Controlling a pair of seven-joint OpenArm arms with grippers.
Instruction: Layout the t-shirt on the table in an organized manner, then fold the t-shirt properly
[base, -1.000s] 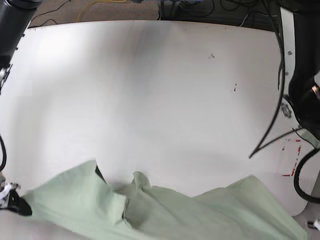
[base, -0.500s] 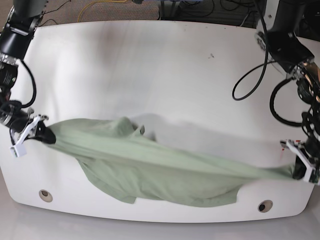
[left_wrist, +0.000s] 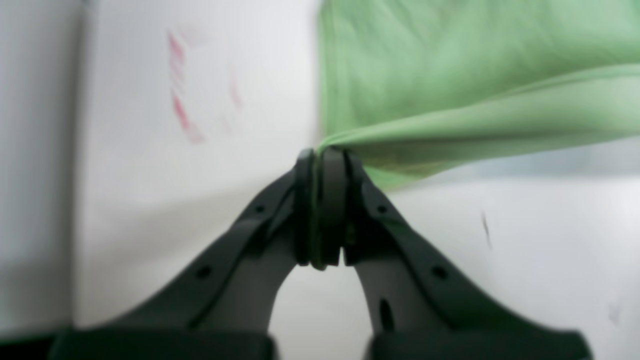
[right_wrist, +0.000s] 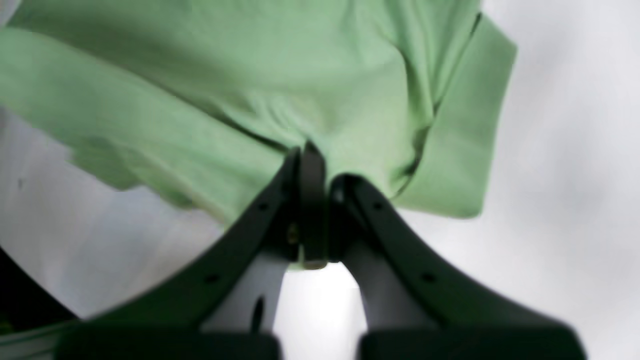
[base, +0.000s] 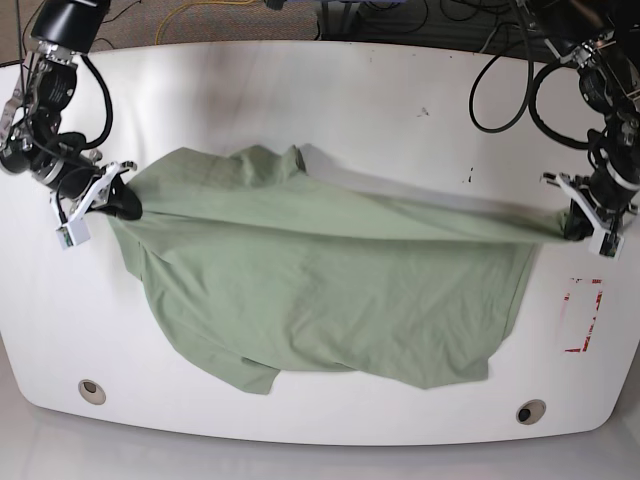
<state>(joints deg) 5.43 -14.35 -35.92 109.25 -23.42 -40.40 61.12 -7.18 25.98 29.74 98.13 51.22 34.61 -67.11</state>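
You see a plain pale green t-shirt (base: 330, 300), a glossy white table (base: 300, 100) with red marks (base: 582, 315), and black grippers.

Beyond the far edge of the white surface, at twelve o'clock in the base view, lies a strip of brownish floor (base: 200, 22). A yellow cable (base: 205, 8) loops across it toward eleven o'clock, and dark cables (base: 420, 15) tangle near one o'clock. Soft overhead light leaves a pale glare.
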